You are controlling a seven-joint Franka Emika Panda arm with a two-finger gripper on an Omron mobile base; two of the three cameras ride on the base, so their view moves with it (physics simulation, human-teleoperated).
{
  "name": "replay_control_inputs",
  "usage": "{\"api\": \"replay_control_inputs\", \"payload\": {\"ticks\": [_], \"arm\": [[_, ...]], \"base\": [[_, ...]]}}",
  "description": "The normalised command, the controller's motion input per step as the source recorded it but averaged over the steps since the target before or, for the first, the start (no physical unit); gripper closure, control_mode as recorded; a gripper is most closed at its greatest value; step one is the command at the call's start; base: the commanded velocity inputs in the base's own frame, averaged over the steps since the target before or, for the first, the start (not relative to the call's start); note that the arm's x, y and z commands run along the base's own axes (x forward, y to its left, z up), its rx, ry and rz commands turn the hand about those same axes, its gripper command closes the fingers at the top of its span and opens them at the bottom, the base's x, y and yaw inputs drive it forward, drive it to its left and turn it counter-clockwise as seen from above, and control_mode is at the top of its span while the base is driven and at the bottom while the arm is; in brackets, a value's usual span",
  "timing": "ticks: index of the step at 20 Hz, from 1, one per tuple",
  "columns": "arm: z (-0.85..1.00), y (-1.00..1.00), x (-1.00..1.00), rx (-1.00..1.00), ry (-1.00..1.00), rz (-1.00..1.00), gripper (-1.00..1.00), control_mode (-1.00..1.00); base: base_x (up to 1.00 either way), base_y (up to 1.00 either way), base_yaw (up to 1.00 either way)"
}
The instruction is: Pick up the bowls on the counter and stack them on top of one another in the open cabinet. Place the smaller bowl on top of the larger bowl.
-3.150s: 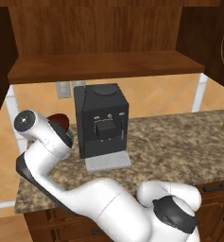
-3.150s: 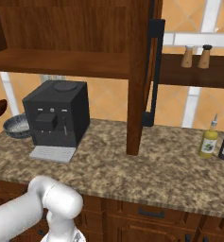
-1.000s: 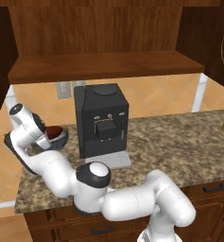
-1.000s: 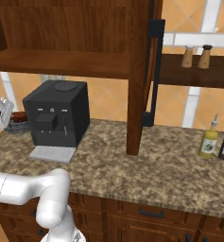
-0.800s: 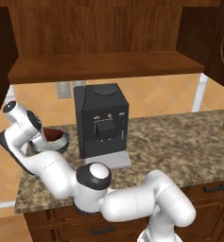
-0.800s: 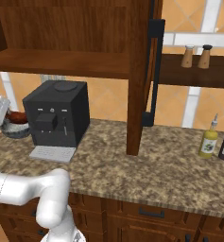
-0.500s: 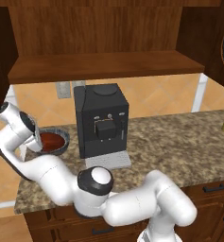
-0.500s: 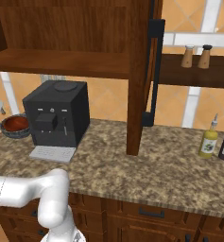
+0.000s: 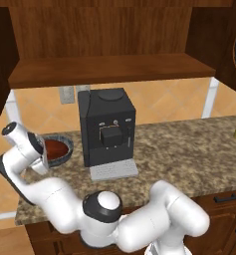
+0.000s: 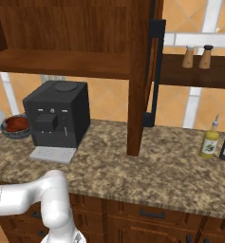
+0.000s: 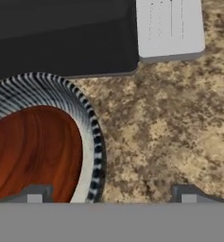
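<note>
The smaller bowl (image 9: 56, 147), glossy reddish-brown, rests inside the larger bowl (image 9: 67, 154) with the blue-grey ribbed outside. Both stand on the counter (image 9: 189, 154) left of a coffee machine. In the hand view the smaller bowl (image 11: 30, 151) and the striped rim of the larger bowl (image 11: 92, 142) lie at the lower left. My gripper (image 11: 112, 194) is open just above them: one fingertip (image 11: 35, 194) over the red-brown inside, the other over bare granite, so the near rim lies between them. From the left base view the gripper (image 9: 41, 162) hangs at the bowls' left side. The cabinet shelf (image 9: 114, 69) above is bare.
A black coffee machine (image 9: 107, 127) with a grey drip tray (image 9: 113, 172) stands right beside the bowls. Far right on the counter are two bottles (image 10: 210, 140). Salt and pepper shakers (image 10: 189, 56) sit on a side shelf. A cabinet post (image 10: 137, 76) divides the counter.
The arm has lowered the smaller bowl into the larger bowl and let go of it. The larger bowl has stayed put.
</note>
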Motion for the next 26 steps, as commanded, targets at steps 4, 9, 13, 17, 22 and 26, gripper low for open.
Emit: {"api": "replay_control_inputs", "payload": {"ticks": [4,9,13,17,22,26], "arm": [[-0.09,-0.01,0.28,0.0,0.0,0.0,-1.0,-1.0],[-0.08,0.0,0.44,0.0,0.04,0.0,-1.0,-1.0],[-0.09,0.0,0.36,0.0,0.06,0.0,-1.0,-1.0],[-0.04,0.0,0.06,0.0,0.01,0.0,1.0,-1.0],[0.0,0.0,-0.16,0.0,-0.02,0.0,1.0,-1.0],[0.02,-0.04,-0.78,0.0,-0.02,-0.03,1.0,-1.0]], "base": [[0.0,0.0,0.0],[0.0,0.0,0.0],[0.0,0.0,0.0],[0.0,0.0,0.0],[0.0,0.0,0.0],[0.0,0.0,0.0]]}}
